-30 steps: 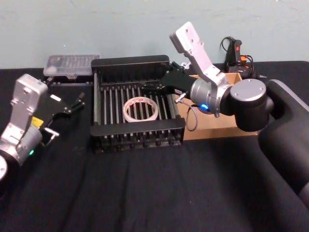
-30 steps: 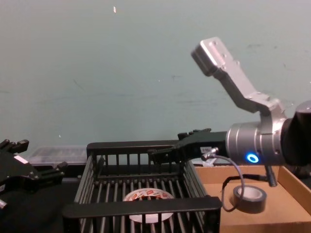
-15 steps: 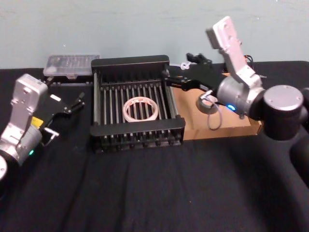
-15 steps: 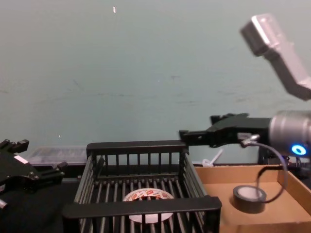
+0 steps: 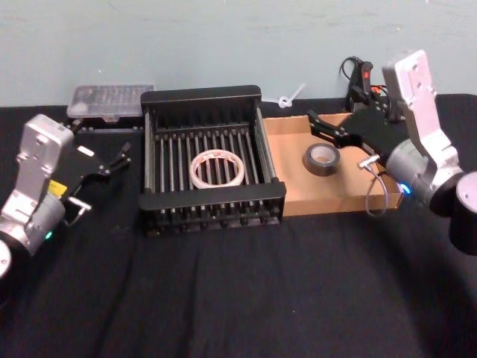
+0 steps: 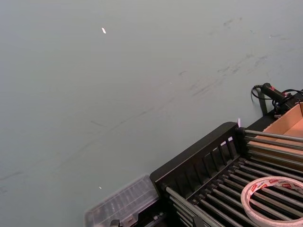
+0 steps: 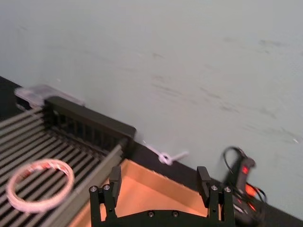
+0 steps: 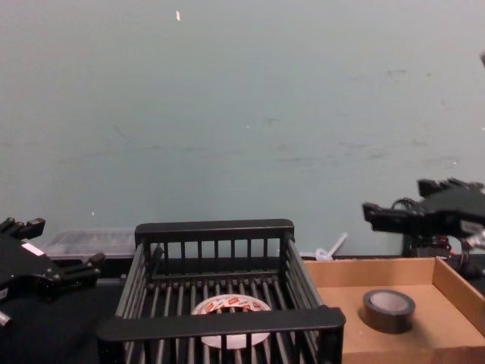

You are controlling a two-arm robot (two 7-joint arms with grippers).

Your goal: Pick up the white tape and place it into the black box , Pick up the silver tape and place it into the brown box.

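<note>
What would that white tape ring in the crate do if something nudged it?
The white tape lies flat on the black crate's barred bottom, so it would probably slide, not roll. It looks thin and wide, so likely light and a bit bendy. The bars may snag its edge.

Red print on white tape [image 5: 217, 168] illegible; nothing readable.
</note>
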